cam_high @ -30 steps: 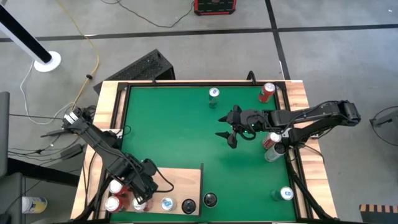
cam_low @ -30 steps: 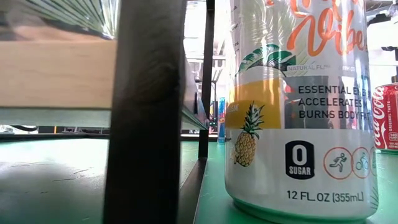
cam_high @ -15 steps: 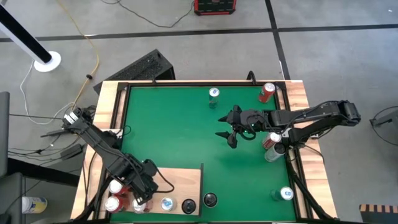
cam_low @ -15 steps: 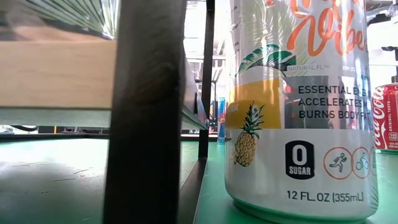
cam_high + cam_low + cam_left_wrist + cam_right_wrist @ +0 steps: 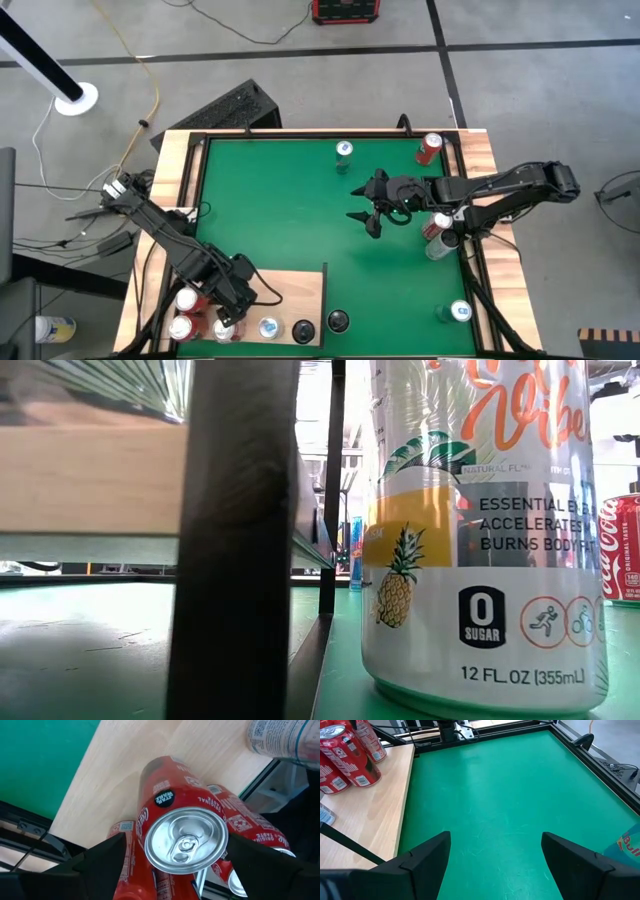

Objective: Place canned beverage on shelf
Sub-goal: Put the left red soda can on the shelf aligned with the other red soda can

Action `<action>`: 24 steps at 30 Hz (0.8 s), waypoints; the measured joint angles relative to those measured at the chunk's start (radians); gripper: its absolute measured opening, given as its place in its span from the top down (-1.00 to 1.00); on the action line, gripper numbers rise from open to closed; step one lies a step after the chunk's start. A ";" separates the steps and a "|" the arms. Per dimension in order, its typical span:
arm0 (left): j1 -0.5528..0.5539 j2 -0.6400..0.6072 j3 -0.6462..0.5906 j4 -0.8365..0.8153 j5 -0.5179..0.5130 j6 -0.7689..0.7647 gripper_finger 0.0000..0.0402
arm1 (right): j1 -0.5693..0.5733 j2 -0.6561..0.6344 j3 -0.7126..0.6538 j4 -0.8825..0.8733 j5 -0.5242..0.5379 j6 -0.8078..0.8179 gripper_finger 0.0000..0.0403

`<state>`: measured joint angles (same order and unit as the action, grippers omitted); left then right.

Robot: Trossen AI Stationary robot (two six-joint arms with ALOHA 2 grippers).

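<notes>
The shelf (image 5: 290,290) is a pale wooden board on dark legs at the near left of the green mat. A red cola can (image 5: 185,840) stands upright on the shelf's (image 5: 125,775) left end, close beside two other red cans (image 5: 250,832). My left gripper (image 5: 176,845) points down over it, open. Its fingers stand on either side of the can's top, and a gap shows at one finger. My right gripper (image 5: 365,208) hangs open over the middle of the mat with nothing between its fingers (image 5: 496,845).
A white-and-blue can (image 5: 268,328) and a black can (image 5: 303,330) also stand on the shelf. A black can (image 5: 338,321) stands on the mat beside it. More cans stand at the far edge (image 5: 345,150), the far right (image 5: 430,148), under the right arm (image 5: 437,235) and at the near right (image 5: 458,312).
</notes>
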<state>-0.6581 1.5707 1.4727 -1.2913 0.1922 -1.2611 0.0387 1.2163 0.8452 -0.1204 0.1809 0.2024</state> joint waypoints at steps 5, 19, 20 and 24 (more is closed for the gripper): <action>0.010 -0.007 0.000 -0.005 0.036 0.036 -0.62 | 0.000 0.000 0.000 0.000 0.000 0.000 -0.67; 0.017 -0.183 0.000 0.003 -0.055 0.116 -0.63 | 0.000 0.000 0.000 0.000 0.000 0.008 -0.67; 0.021 -0.202 0.000 0.002 -0.079 0.151 -0.63 | 0.000 0.000 0.000 0.000 -0.001 0.008 -0.67; 0.040 -0.282 0.000 0.002 -0.290 0.341 -0.63 | -0.002 0.000 0.000 0.000 0.000 0.008 -0.67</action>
<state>-0.6182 1.2888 1.4727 -1.2896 -0.0980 -0.9200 0.0368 1.2163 0.8452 -0.1201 0.1810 0.2100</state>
